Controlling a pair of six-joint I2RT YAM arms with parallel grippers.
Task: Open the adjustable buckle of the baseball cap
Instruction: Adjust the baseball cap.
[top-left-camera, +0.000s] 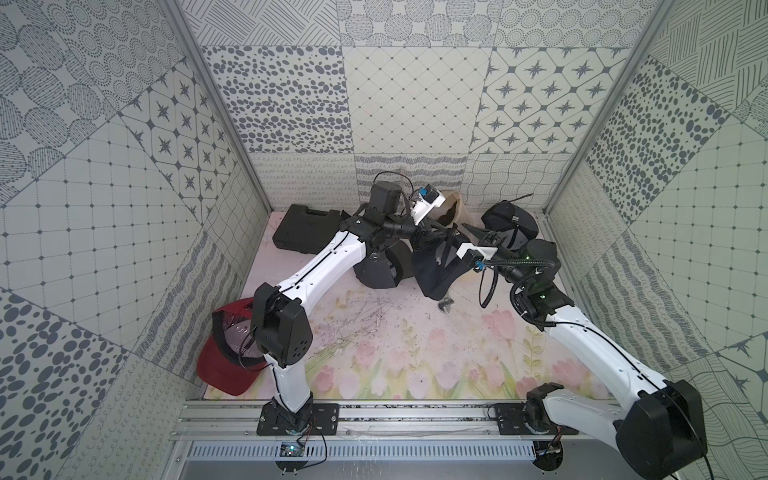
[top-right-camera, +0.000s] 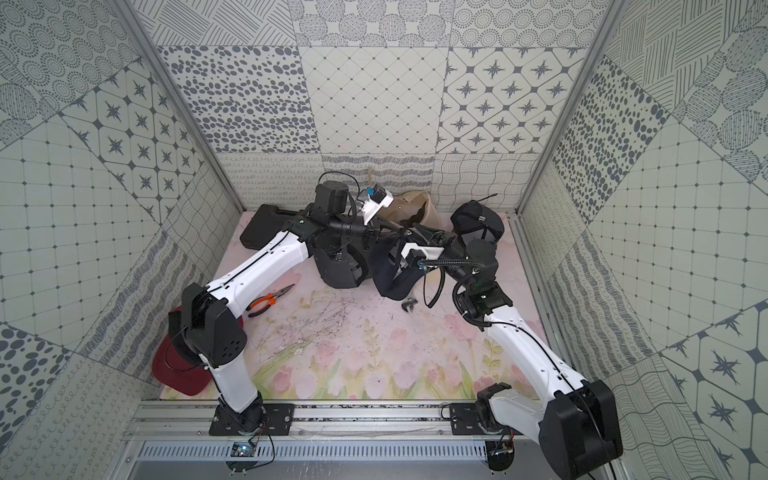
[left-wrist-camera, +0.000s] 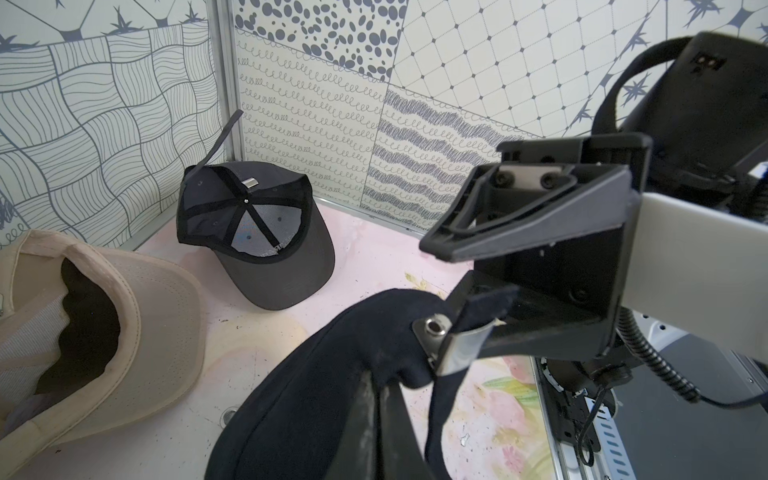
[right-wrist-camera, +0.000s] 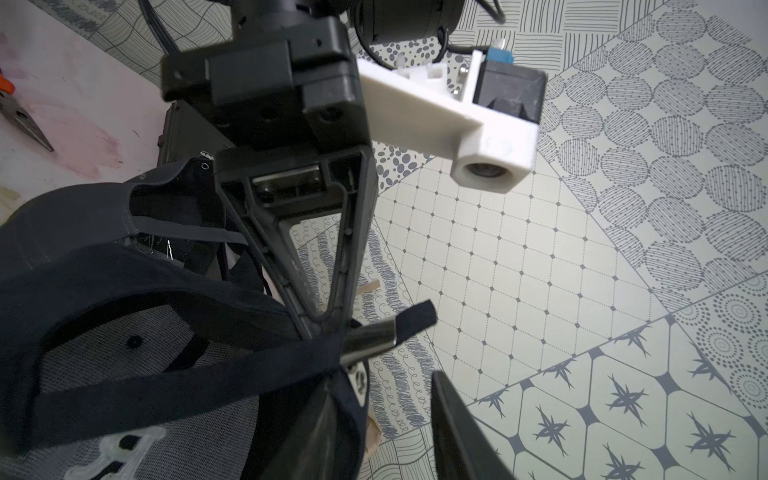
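Left gripper (left-wrist-camera: 380, 415) pinched on navy cap (left-wrist-camera: 299, 395), right gripper (left-wrist-camera: 440, 272) jaws apart, metal buckle (left-wrist-camera: 455, 347) against one finger.

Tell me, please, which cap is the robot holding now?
The navy cap, in the middle: the left arm's fingers pinch its fabric. The red cap, beige cap and grey cap lie free on the table.
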